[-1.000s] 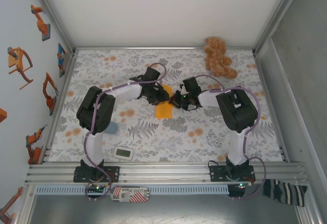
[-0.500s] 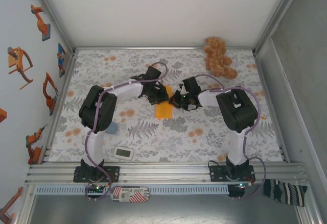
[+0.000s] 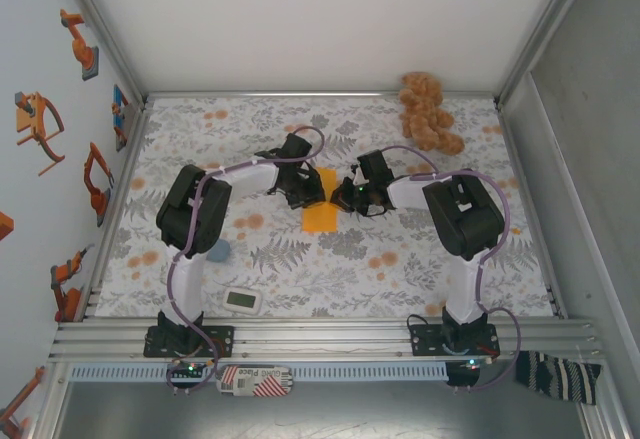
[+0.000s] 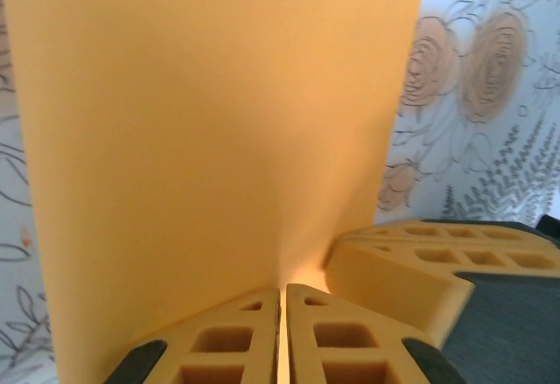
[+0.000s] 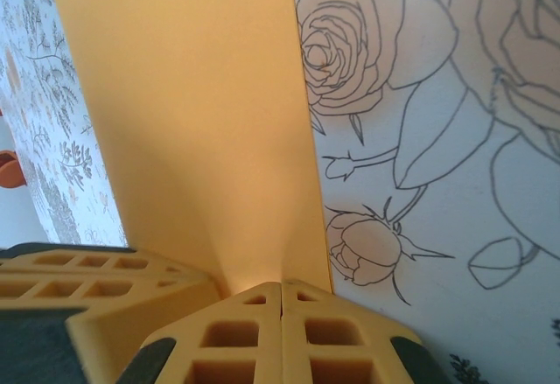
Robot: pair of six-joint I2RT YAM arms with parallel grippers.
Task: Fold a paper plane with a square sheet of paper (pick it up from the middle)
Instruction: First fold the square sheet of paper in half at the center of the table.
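Observation:
The square sheet of paper (image 3: 322, 213) is bright orange and shows as a narrow strip on the flowered cloth at the table's middle. My left gripper (image 3: 317, 192) is shut on its middle from the left. My right gripper (image 3: 345, 197) is shut on the same part from the right. In the left wrist view the sheet (image 4: 219, 122) rises from my pinched fingertips (image 4: 282, 292), with the right gripper's fingers (image 4: 411, 266) close beside. The right wrist view has the sheet (image 5: 192, 113) running from my closed tips (image 5: 280, 286). A paper plane is out of view.
A tan plush toy (image 3: 428, 111) lies at the back right of the cloth (image 3: 400, 249). A small blue object (image 3: 219, 250) sits by the left arm, and a white device (image 3: 243, 301) lies near the front edge. Metal frame rails border the table.
The left gripper's jaws have closed onto the paper. That gripper has eased slightly away from the right gripper, and the sheet shifted a little with it. The right arm has held still.

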